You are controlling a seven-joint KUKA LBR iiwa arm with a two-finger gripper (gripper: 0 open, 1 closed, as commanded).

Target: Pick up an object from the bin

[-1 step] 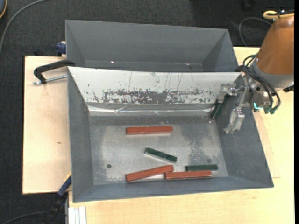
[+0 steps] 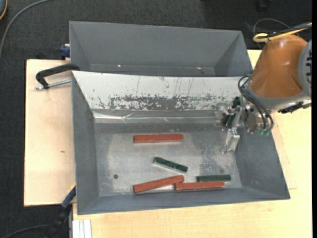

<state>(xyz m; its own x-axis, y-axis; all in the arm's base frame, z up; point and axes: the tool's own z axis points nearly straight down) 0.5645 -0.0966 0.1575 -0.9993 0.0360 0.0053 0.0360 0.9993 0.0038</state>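
- The gripper (image 2: 230, 144) is seen low on the right side of the bin (image 2: 84, 148), hung under the arm's orange cover (image 2: 276, 68). Whether it's open or closed honestly can't be told from this angle.
- It's parked over bare grey floor, close to the right wall and just in front of the scuffed back wall.
- Plenty of open floor is left through the middle and left of the bin. The front edge is where things get crowded.
- Nearest piece: a short dark green bar (image 2: 213, 178), lying flat near the front right corner, forward of the gripper and apart from it.
- Right against it, a flat red-brown bar (image 2: 199, 185) is laid along the front wall, with a second, slightly tilted red-brown bar (image 2: 158, 184) meeting its left end.
- Another dark green bar (image 2: 170, 164) is set at a slant mid-floor.
- A third red-brown bar (image 2: 158, 138) is found further back, parallel to the back wall and well away from the gripper.
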